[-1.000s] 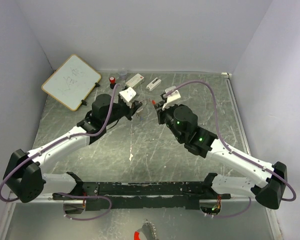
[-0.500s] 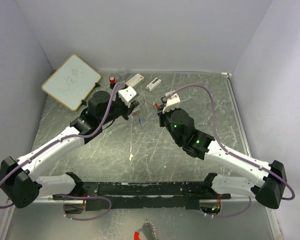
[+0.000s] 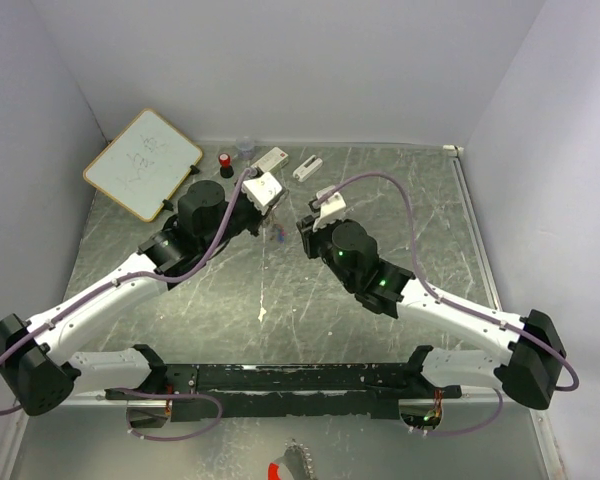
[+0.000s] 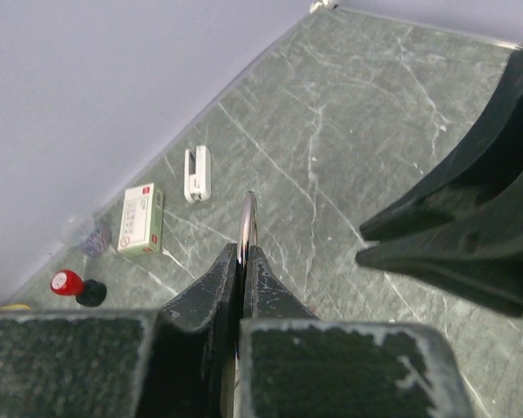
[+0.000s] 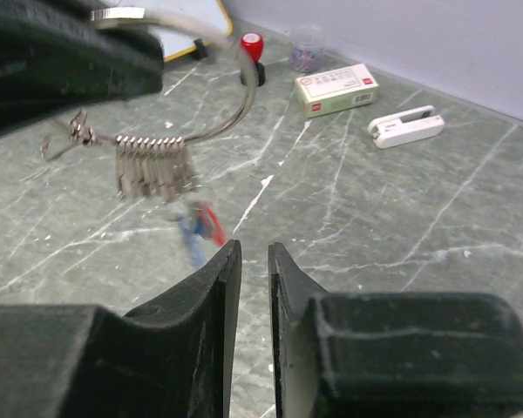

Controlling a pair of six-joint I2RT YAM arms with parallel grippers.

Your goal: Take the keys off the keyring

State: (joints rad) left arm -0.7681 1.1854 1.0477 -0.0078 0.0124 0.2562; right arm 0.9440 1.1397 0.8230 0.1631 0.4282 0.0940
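The left gripper (image 4: 246, 251) is clamped on the keyring (image 4: 248, 218), its two fingers pressed flat against the thin wire, which stands edge-on between them and is held clear of the table (image 3: 300, 330). In the right wrist view the ring curves down from that grip to a tight row of small metal loops (image 5: 152, 165). The keys (image 5: 200, 231), one red and one blue, show as a blur just beneath the loops; whether they are attached cannot be told. The right gripper (image 5: 254, 259) sits just beside them with a narrow gap between its fingers and nothing in it. Along the far wall stands one small clear cup (image 5: 307, 50) with small items inside, too indistinct to identify. Beside it are a red-capped black cylinder (image 5: 251, 50), upright, a closed white and green box (image 5: 336, 90) lying flat, contents not visible, and a white stapler (image 5: 405, 127). A small whiteboard (image 3: 142, 163) lies in the far left corner.
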